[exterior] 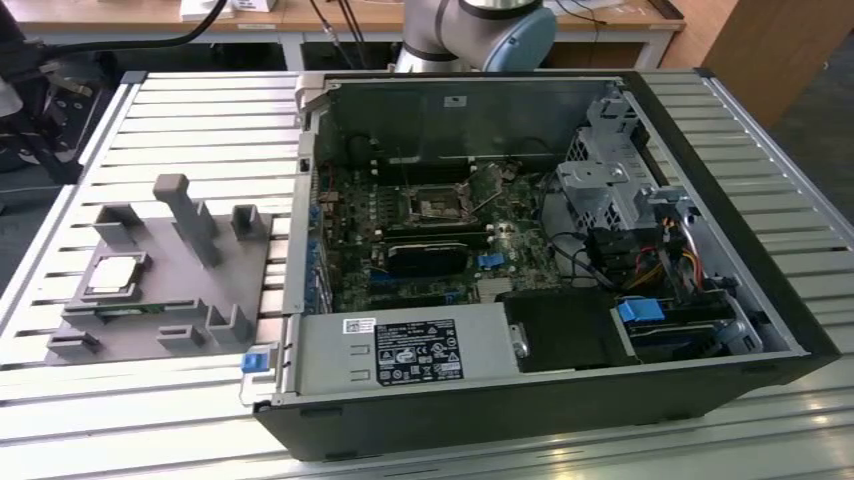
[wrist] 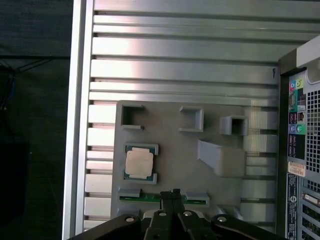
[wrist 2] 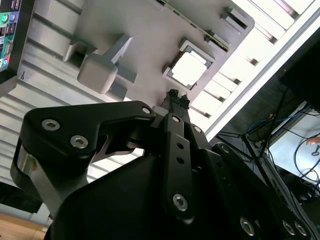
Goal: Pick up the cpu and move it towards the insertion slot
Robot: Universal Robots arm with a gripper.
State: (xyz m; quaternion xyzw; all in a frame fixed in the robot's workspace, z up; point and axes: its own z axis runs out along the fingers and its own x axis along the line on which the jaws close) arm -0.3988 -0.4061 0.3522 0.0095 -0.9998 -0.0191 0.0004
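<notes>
The cpu (exterior: 114, 274), a small silver square chip, lies flat in a framed seat on the grey fixture plate (exterior: 174, 290), at the exterior view's left beside the computer case. Both wrist views look down on the cpu (wrist: 139, 162) (wrist 2: 190, 68) from well above. My gripper (wrist: 172, 194) (wrist 2: 176, 96) hangs over the plate edge near the cpu, apart from it. Its black fingertips are pressed together, shut on nothing. The insertion slot (exterior: 438, 207) is a dark square socket in a silvery frame on the green board inside the case.
The open black case (exterior: 747, 300) has tall walls around the board, with a black block (exterior: 427, 256), power supply (exterior: 400, 352) and drive cage (exterior: 601, 190) inside. A grey upright post (exterior: 187, 215) (wrist: 220, 157) and small blocks stand on the fixture. The table (exterior: 200, 110) is slatted aluminium.
</notes>
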